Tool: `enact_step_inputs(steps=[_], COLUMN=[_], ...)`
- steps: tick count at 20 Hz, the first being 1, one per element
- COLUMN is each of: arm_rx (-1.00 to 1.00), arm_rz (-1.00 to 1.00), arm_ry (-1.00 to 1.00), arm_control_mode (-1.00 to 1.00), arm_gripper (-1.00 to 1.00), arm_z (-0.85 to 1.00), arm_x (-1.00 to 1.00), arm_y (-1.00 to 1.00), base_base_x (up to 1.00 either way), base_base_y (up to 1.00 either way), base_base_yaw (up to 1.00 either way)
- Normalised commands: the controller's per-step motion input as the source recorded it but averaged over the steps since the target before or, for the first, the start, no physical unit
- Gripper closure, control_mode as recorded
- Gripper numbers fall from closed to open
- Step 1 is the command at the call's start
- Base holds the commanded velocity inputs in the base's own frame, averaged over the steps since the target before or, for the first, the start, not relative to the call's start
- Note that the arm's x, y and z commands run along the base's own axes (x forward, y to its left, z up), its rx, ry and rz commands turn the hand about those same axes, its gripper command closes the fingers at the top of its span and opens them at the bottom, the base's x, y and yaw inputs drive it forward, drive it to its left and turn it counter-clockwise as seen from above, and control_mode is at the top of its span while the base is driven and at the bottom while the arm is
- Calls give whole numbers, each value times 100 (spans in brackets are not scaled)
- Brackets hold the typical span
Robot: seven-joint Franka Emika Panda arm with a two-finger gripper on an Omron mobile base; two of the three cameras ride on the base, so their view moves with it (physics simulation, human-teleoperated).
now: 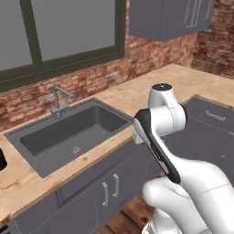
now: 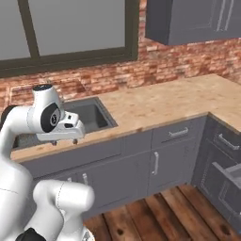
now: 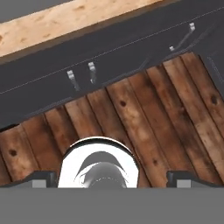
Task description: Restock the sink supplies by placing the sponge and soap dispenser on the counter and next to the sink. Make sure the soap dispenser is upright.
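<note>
The sink (image 1: 45, 137) is a dark grey basin set in the tan wood-grain counter (image 1: 137, 93), with a thin metal faucet (image 1: 59, 98) at its back rim. My gripper (image 2: 64, 141) hangs just in front of the counter's front edge, near the sink's (image 2: 89, 115) front right corner, and points down at the floor. Its two dark fingertips (image 3: 43, 179) stand far apart at the bottom of the hand view, open with nothing between them. The sponge and the soap dispenser are out of view.
Dark grey cabinet doors with metal handles (image 3: 81, 76) run under the counter (image 3: 65, 22), above a wooden plank floor (image 3: 144, 122). More drawers (image 2: 221, 141) stand at the right corner. A dark rounded object (image 1: 2, 160) sits on the counter, cut off by the left edge.
</note>
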Motion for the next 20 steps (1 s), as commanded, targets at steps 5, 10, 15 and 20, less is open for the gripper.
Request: enact_step_inputs(steps=[5, 10, 15, 20], arm_rx=[0, 0, 0, 0], arm_rz=[0, 0, 0, 0], arm_ry=[0, 0, 0, 0], arm_control_mode=[100, 100, 100, 100], arm_gripper=[-100, -100, -100, -100], arm_z=[0, 0, 0, 0], arm_x=[0, 0, 0, 0], arm_y=[0, 0, 0, 0], base_base_x=[32, 20, 0, -17], base_base_y=[-76, -85, -56, -52], base_base_yaw=[-44, -24, -26, -53])
